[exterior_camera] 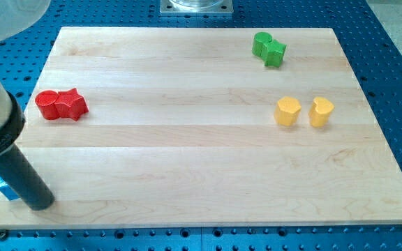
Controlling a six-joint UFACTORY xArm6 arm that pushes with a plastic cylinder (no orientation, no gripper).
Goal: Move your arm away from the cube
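My tip (pixel 39 203) rests at the board's bottom left corner. A small blue block (pixel 6 189), mostly hidden behind the rod, shows just to the tip's left at the board's edge; its shape cannot be made out. It appears to touch the rod. A red cylinder (pixel 46 104) and a red star (pixel 72 104) sit touching each other well above the tip at the view's left.
A green cylinder (pixel 261 42) and a green star (pixel 276 53) touch at the view's top right. A yellow hexagon (pixel 287 111) and a yellow heart (pixel 320 111) stand apart at the right. The wooden board (pixel 201 174) lies on a blue perforated table (pixel 396 42).
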